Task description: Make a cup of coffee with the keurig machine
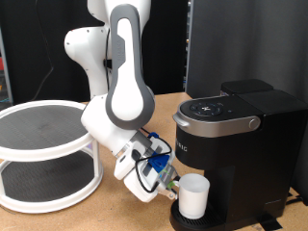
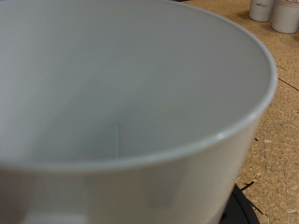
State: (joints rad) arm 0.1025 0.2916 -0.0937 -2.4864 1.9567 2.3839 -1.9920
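Cup (image 1: 193, 196) on keurig (image 1: 231, 144) drip tray; light, rigid, slick; grip at rim. Gripper (image 1: 171, 183) beside it, finger state unclear.

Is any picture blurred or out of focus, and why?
Exterior view: fairly sharp, the cup on the keurig machine drip tray, the gripper beside it. Wrist view: the cup fills the frame, soft and blurred from closeness.

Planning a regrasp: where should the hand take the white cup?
Judging by its pose, grip the cup by its wall near the rim, coming from the exterior view's left; the keurig machine stands over and behind it. The hand is already there.
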